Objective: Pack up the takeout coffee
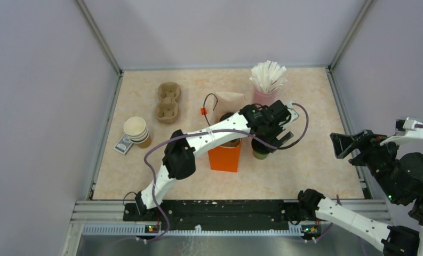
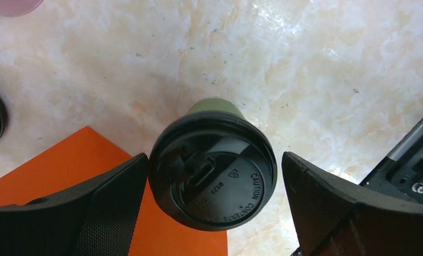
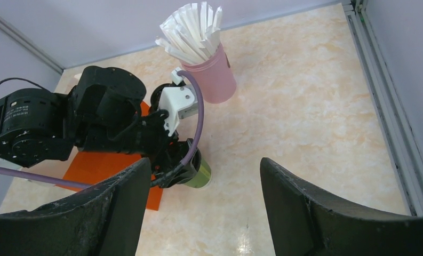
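- My left gripper (image 2: 213, 178) hangs over the takeout coffee (image 2: 213, 170) with its jaws spread wide, one finger on either side of the black lid (image 2: 220, 184).
- The finger on the bag's side sits right against the lid's rim, and I cannot tell whether it touches. The other finger stands clearly apart from it, with bare table (image 2: 316, 74) showing in the gap.
- I am not gripping the cup.
- The coffee stands upright on the table with its lid on, just beside the right side of the orange bag (image 1: 224, 157), about midway between the near and far edges.
- The pink cup (image 1: 265, 97) of white straws (image 1: 268, 74) stands behind the coffee, near the far edge.
- My right gripper (image 3: 204, 176) is open and holds nothing. It is raised over the table's right edge, well apart from the coffee and pointed toward it.
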Tool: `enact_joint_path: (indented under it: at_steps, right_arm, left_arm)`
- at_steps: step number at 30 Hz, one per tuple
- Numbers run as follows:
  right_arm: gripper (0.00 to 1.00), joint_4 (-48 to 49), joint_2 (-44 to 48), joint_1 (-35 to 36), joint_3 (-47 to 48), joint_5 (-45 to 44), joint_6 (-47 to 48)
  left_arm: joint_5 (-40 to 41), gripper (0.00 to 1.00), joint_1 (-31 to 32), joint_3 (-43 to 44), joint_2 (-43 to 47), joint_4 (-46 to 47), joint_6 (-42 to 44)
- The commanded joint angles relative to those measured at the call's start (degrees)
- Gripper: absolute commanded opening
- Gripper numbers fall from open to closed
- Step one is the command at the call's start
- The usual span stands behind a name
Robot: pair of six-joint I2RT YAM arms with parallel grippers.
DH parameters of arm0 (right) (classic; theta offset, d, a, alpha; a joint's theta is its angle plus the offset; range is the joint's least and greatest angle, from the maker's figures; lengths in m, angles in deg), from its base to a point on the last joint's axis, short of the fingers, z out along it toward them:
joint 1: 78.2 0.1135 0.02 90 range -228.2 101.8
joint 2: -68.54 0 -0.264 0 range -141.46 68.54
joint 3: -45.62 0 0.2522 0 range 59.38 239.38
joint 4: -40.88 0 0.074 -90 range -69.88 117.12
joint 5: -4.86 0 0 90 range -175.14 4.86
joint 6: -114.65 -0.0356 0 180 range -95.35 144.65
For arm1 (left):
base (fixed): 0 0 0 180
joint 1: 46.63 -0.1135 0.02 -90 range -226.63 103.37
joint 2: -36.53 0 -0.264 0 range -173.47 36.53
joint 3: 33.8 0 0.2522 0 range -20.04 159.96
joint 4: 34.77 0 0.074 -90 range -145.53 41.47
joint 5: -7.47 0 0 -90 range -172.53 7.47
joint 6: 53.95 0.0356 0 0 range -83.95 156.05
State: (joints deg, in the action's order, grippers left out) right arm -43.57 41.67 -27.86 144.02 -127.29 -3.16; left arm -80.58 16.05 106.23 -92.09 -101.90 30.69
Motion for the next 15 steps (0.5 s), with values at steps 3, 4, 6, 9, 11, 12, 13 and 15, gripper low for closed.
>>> enact_joint_path:
  at_steps: [3, 4, 6, 9, 11, 12, 13, 15]
  right_arm:
    - [0.73, 2.2, 0.7, -0.2, -0.6, 0.3, 1.2]
    - [0.73, 2.3, 0.7, -0.2, -0.6, 0.4, 1.4]
    - [0.73, 2.4, 0.7, -0.2, -0.6, 0.3, 1.5]
    - [0.73, 2.6, 0.6, -0.2, -0.5, 0.2, 1.6]
    - [0.73, 2.4, 0.7, -0.2, -0.5, 0.2, 1.6]
    - [0.73, 2.4, 0.6, -0.2, -0.6, 0.2, 1.6]
    - [0.73, 2.4, 0.7, -0.2, -0.6, 0.2, 1.6]
    - [0.73, 2.5, 0.7, -0.2, -0.6, 0.2, 1.6]
  left_arm:
    - [2.6, 0.99, 0.0, 0.9, 2.8, -1.1, 1.7]
    - [2.5, 0.99, 0.0, 0.5, 2.8, -0.9, 1.6]
    - [2.8, 0.99, -0.1, 0.1, 2.7, -0.7, 1.7]
    - [2.9, 0.99, -0.1, 0.5, 2.5, -1.0, 1.8]
    - [3.0, 0.98, -0.1, 0.5, 2.6, -1.1, 2.2]
    - [3.1, 0.96, -0.1, 0.5, 2.7, -1.3, 2.3]
    - [3.1, 0.94, -0.1, 0.5, 2.5, -1.5, 2.6]
    - [2.9, 0.92, -0.1, 0.9, 2.3, -2.4, 2.8]
